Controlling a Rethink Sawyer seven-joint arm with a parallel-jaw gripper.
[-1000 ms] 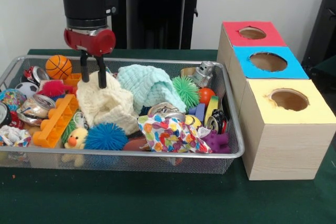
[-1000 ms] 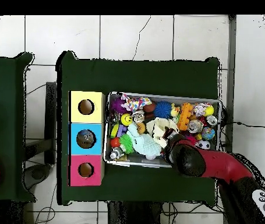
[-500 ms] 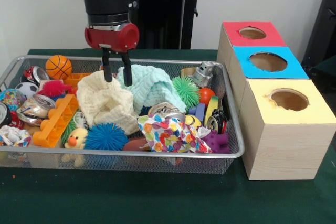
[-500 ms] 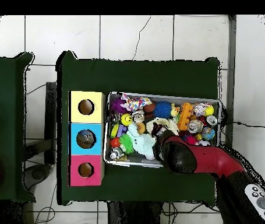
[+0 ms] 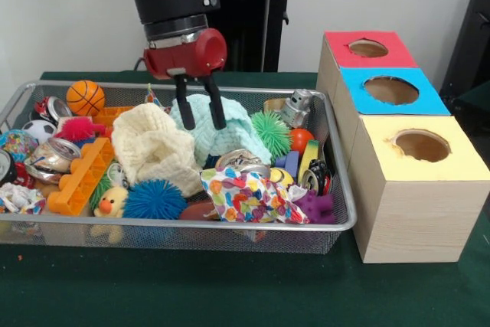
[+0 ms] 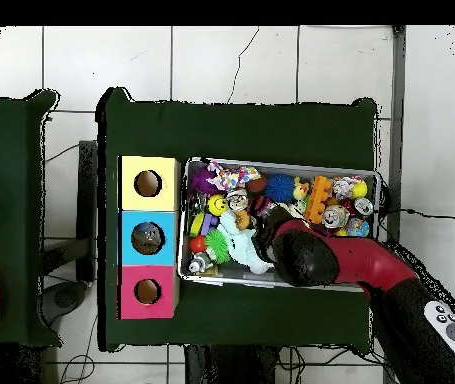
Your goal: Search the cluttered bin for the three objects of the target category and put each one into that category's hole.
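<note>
Still at the search stage, by the look of it: nothing held, no item on its way to a hole. Red and black end effector (image 5: 200,123) up in the upper middle of the front view, two dark fingers (image 5: 184,112) parted a little with nothing between them, tips hanging over the pale mint knitted cloth (image 5: 222,129); touching it or just above, can't tell. Cream knitted cloth (image 5: 157,149) just left of that, not gripped.

Large shallow silver wire-mesh bin (image 5: 230,227) fills the left and centre of the front view on the dark green tabletop (image 5: 230,289), packed full: orange basketball-pattern ball (image 5: 85,97) upper left, orange plastic building brick (image 5: 80,176), blue spiky rubber ball (image 5: 155,200), green spiky rubber ball (image 5: 271,132), multicoloured patterned fabric (image 5: 249,195) at the lower rim, small silver toy robot (image 5: 296,107). Three wooden boxes at the right, round hole in each top: red (image 5: 369,49), blue (image 5: 391,89), yellow (image 5: 422,145).

Target category not evident from here. Next move probably calls for settling on one piece, lowering squarely, closing on it, then carrying it right to the matching hole; soft cloths likely to bunch or drag neighbours.

Front view gives finger gap and height over the pile. Overhead view hides both under the arm (image 6: 341,262), which reaches in from lower right, but shows the bin (image 6: 271,283) just beside the box row at centre left, and something dark inside the blue box's hole (image 6: 148,238), unseen from the front.
</note>
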